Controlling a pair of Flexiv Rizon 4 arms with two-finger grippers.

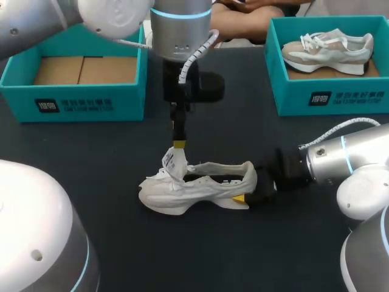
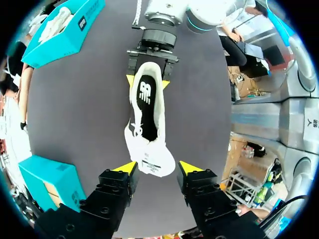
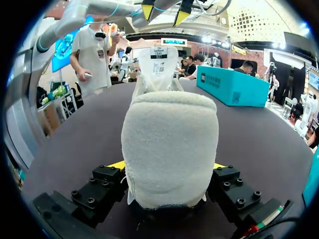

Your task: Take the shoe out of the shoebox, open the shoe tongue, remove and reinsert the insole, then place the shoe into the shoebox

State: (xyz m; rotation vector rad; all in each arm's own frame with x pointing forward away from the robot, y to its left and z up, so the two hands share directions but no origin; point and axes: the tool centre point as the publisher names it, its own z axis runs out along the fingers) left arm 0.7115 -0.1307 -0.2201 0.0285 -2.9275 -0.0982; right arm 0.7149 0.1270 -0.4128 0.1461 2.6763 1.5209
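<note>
Shows black insole [image 2: 144, 99] from left wrist. White knit sneaker [image 1: 194, 185] lying left-right, toe [image 1: 149, 194] left, heel [image 3: 169, 144] clamped by right gripper [image 3: 168, 167]; left gripper [image 2: 155, 168] spread.

The right pincer [image 3: 168, 166] clamps the shoe [image 3: 169, 134] heel.

Count taken on one table [image 1: 91, 158].

Shoes: two. One shoe [image 1: 197, 185] is at the middle of the table. A second shoe [image 1: 328, 50] lies in the shoebox at the far right corner.

Shoeboxes: two, both teal. The left shoebox [image 1: 79, 97] is at the far left corner and the right shoebox [image 1: 331, 97] at the far right.

Insoles seen: one, a black insole [image 2: 144, 107].

Grippers: two, the left gripper [image 1: 179, 145] and the right gripper [image 1: 242, 196].
</note>
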